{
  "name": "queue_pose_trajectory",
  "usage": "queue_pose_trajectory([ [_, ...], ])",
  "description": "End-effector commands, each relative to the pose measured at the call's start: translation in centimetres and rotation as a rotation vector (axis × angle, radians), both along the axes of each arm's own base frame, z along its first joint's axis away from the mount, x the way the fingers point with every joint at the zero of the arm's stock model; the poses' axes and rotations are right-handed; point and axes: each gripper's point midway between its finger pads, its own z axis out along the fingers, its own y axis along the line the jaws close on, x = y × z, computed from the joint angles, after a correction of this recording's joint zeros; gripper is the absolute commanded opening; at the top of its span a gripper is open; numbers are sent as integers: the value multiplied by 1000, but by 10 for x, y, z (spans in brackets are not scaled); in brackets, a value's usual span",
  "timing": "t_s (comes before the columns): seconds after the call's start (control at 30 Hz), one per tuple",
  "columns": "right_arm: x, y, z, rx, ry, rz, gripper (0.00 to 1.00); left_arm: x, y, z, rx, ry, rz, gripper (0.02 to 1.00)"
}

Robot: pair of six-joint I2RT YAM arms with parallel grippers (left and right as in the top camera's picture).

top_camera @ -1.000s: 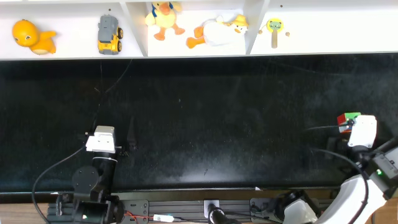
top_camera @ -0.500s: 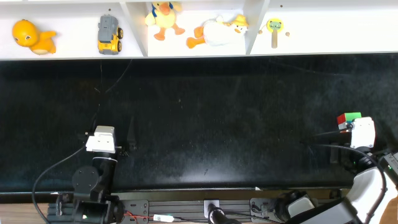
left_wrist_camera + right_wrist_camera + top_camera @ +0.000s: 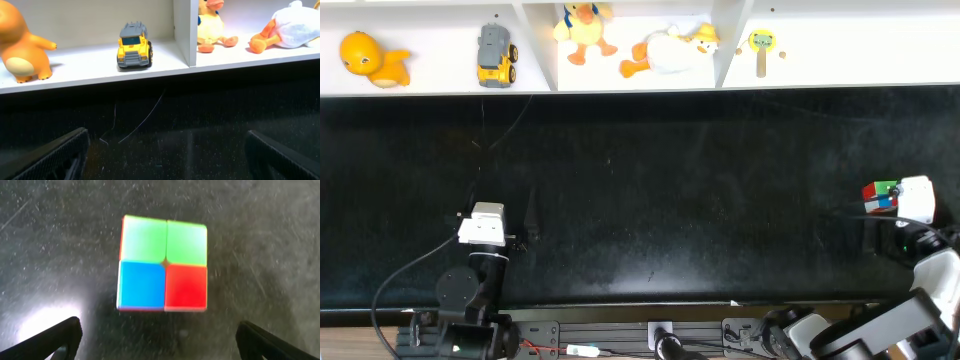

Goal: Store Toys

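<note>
Puzzle cube [image 3: 880, 196] sits on the black desk [image 3: 670, 190] at its far right side, with the right tool [image 3: 910, 200] just beside it. Left tool [image 3: 483, 225] is raised over the desk's left side, well apart from the cube. White shelf [image 3: 640, 82] runs along the far edge: orange dinosaur [image 3: 372, 57] and yellow truck [image 3: 496, 56] in the left compartment, yellow plush duck [image 3: 584, 30] and white plush duck [image 3: 670, 50] in the middle one, small rattle [image 3: 762, 47] in the right one. Left wrist view: left tool's fingers [image 3: 55, 155] are spread wide with nothing between them; the truck stands upright near the divider. Right wrist view: cube lies flat on the desk, upper face green, blue and red; right tool's fingers [image 3: 55, 335] are spread wide, clear of the cube.
</note>
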Motion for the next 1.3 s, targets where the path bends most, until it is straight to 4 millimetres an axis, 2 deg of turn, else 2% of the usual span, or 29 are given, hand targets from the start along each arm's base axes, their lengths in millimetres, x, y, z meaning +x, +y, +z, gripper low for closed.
queue_pose_trajectory([
  [0.03, 16, 2, 0, 11, -9, 50, 996, 0, 0, 1, -11, -9, 5, 998],
  [0.23, 27, 6, -2, 91, -58, 6, 989, 0, 0, 1, -11, -9, 5, 998],
  [0.6, 36, -1, 6, 122, -115, -72, 939, 0, 0, 1, -11, -9, 5, 998],
  [0.67, 35, -2, 5, 128, -110, -88, 879, 0, 0, 1, -11, -9, 5, 998],
  [0.8, 35, -1, 5, 141, -110, -103, 691, 0, 0, 1, -11, -9, 5, 998],
  [1.03, 35, -2, 5, 163, -117, -136, 610, 0, 0, 1, -11, -9, 5, 998],
  [1.1, 36, -3, 6, 169, -124, -152, 538, 0, 0, 1, -10, -9, 5, 996],
  [1.2, 38, -5, 12, 175, -139, -174, 535, 0, 0, 1, -10, -8, 5, 998],
  [1.3, 43, -10, 26, 177, -173, -210, 553, 0, 0, 1, -11, -9, 5, 998],
])
